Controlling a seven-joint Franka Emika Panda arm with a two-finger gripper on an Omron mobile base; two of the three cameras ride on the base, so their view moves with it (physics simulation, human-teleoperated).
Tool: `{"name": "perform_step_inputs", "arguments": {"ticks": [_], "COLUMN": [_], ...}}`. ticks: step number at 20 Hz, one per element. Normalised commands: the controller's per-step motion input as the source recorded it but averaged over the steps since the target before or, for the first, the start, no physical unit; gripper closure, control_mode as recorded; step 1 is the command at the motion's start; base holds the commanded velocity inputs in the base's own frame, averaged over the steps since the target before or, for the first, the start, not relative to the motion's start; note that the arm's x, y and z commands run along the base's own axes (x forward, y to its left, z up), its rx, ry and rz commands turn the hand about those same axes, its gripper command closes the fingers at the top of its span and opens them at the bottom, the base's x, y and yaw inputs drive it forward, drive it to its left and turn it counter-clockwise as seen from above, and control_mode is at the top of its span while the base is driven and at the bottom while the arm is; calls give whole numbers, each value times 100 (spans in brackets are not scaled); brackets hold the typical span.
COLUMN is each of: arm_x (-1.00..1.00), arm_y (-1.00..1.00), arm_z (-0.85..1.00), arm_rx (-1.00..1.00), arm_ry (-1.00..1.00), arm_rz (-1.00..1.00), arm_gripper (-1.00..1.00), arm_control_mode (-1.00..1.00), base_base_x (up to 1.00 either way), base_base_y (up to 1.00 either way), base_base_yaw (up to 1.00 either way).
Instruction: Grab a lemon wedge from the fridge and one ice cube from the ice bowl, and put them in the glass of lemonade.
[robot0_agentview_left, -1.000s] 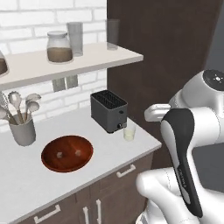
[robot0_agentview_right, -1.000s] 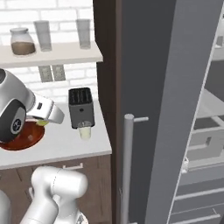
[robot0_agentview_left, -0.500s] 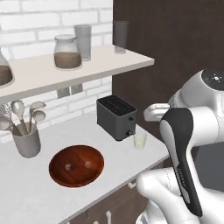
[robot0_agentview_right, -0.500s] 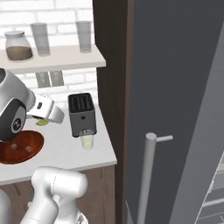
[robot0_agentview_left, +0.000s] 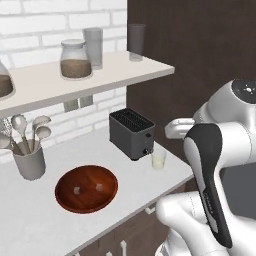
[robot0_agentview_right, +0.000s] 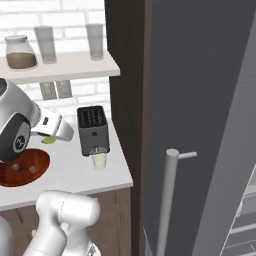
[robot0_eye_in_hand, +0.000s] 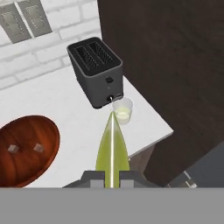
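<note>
The fingers (robot0_eye_in_hand: 112, 177) are clamped on the lemon wedge (robot0_eye_in_hand: 112, 148); just beyond its tip stands the glass of lemonade (robot0_eye_in_hand: 122, 110).

Glass of lemonade (robot0_agentview_left: 158, 159) before toaster (robot0_agentview_left: 132, 133), ice bowl (robot0_agentview_left: 86, 189) left

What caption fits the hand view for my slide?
Gripper shut on the lemon wedge, held above the counter and pointing toward the glass of lemonade beside the toaster.

The lemon wedge (robot0_eye_in_hand: 113, 146) between my fingers (robot0_eye_in_hand: 97, 176) looks smooth and waxy. The ice bowl (robot0_agentview_left: 86, 189) at nine o'clock is glossy reddish wood. The toaster (robot0_eye_in_hand: 95, 78) is matt dark metal, the table (robot0_agentview_left: 30, 220) matt white.
</note>
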Motion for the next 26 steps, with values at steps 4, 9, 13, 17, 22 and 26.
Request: {"name": "perform_step_inputs", "arguments": {"ticks": [4, 9, 13, 17, 22, 26], "arm_x": [0, 7, 14, 31, 65, 91], "arm_y": [0, 0, 0, 0, -13, -17], "arm_z": [0, -32, -64, -47, -30, -16], "arm_rx": [0, 0, 0, 0, 0, 0], "arm_ry": [0, 18, 35, 23, 0, 0], "arm_rz": [0, 0, 0, 0, 4, 4], "arm_gripper": [100, 100, 100, 100, 100, 100], "arm_control_mode": [100, -100, -100, -100, -100, -100], "base_base_x": [0, 4, 0, 0, 0, 0], "base_base_y": [0, 0, 0, 0, 0, 0], "base_base_yaw": [0, 0, 0, 0, 0, 0]}}
